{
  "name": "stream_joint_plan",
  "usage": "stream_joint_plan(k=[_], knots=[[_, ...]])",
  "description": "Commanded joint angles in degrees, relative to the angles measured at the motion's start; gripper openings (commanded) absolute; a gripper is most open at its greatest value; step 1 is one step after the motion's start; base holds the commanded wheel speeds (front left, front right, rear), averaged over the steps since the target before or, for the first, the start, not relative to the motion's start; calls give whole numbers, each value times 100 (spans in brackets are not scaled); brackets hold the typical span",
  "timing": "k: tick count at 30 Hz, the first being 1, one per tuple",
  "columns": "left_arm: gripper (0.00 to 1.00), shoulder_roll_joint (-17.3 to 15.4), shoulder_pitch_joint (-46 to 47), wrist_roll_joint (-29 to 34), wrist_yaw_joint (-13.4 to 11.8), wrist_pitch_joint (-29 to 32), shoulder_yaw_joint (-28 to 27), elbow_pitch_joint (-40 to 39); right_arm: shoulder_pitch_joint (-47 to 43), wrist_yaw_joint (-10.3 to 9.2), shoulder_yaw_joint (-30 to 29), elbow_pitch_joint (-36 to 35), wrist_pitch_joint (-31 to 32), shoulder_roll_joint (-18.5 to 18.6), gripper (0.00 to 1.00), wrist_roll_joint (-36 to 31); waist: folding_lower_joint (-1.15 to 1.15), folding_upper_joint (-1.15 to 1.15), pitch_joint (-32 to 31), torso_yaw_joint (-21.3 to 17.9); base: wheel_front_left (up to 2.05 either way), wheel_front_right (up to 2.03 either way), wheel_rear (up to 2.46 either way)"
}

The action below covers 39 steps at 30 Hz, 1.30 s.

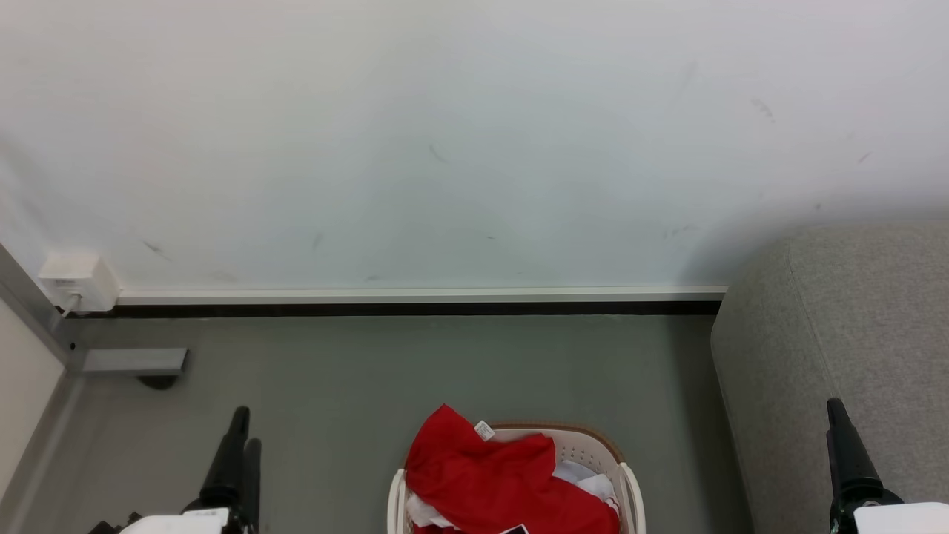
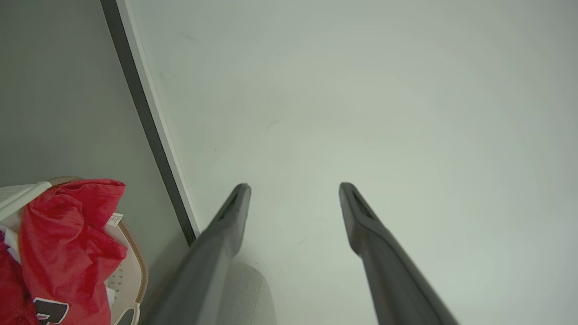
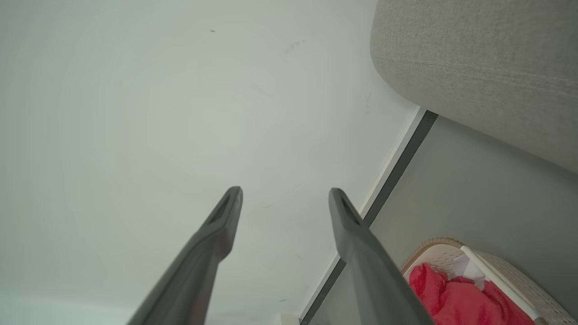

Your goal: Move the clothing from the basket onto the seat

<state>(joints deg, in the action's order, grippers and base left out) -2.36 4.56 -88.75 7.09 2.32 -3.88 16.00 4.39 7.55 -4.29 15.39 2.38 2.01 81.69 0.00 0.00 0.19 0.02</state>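
Clothing point(image 1: 498, 480) fills basket point(image 1: 593, 451), left pincer point(image 2: 293, 187) and right pincer point(image 3: 284, 193) (both parted) flanking.

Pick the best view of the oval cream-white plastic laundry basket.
Head view: the oval cream-white plastic basket shows far brown rim and both sides, soft red clothing heaped inside, near end cropped. Left wrist view catches a rim section at its edge; right wrist view, one perforated corner.

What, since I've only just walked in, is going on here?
A two-armed robot faces the basket on the floor, piled with red clothing. Its left tool and right tool are both open and empty, held either side of the basket without touching it. The grey seat stands to its right, bare where visible. No garment is moved yet.
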Motion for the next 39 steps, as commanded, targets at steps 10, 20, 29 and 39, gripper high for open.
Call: stream_joint_plan(k=[10, 20, 29, 39], knots=[[100, -39, 112, 960, 20, -281, 81, -55, 22, -2, 195, -379, -285, 64, 100, -1645, 0, 0, -2, 2, 0, 0, 0], [100, -44, 64, 2181, -65, -503, 78, -232, -23, -3, 412, -460, -507, 140, 100, -3067, 0, 0, 0, -2, 0, 0, 0], [100, -48, -28, 3489, -159, -677, 142, -528, -13, -4, 450, -426, -686, 171, 100, -4036, 0, 0, 4, -6, 0, 0, 0], [100, -52, -123, 4521, -253, -844, 209, -650, 29, -5, 418, -307, -848, 150, 100, -4830, 0, 0, 3, 1, 0, 0, 0]])
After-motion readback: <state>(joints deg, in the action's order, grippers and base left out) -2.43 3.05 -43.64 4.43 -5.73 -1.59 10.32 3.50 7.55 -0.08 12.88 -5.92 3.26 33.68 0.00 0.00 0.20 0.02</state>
